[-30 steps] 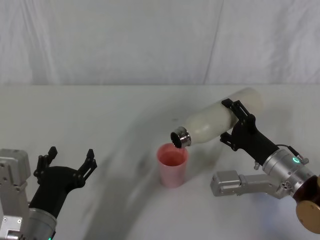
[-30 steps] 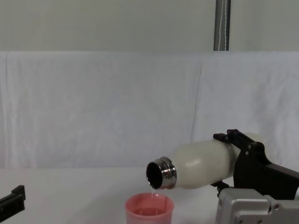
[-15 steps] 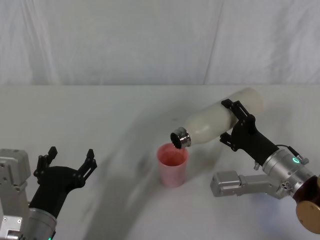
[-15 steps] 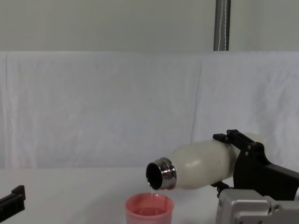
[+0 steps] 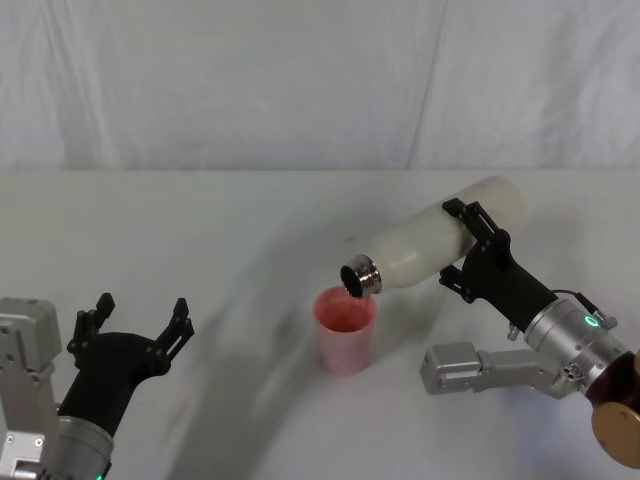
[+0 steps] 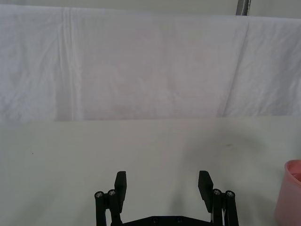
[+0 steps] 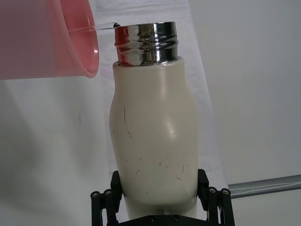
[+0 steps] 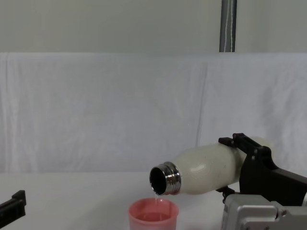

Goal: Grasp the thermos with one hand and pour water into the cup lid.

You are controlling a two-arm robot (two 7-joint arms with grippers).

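Note:
My right gripper [image 5: 468,243] is shut on the cream-white thermos [image 5: 432,238], holding it tipped on its side above the table. Its steel neck [image 8: 167,178] points down over the pink cup lid [image 5: 345,330], which stands upright near the table's middle. A thin stream of water runs from the neck into the cup lid [image 8: 153,215]. In the right wrist view the thermos [image 7: 154,141] sits between the two fingers, with the cup lid [image 7: 44,40] just past its mouth. My left gripper [image 5: 138,319] stays open at the near left, nothing between its fingers [image 6: 121,185].
A white cloth hangs as a backdrop behind the table. A grey pole [image 8: 228,26] rises behind the backdrop at the right. My right forearm's grey housing [image 5: 480,368] is held above the table to the right of the cup lid.
The thermos neck has stayed at the same height over the cup lid while water keeps running. The left arm has not moved.

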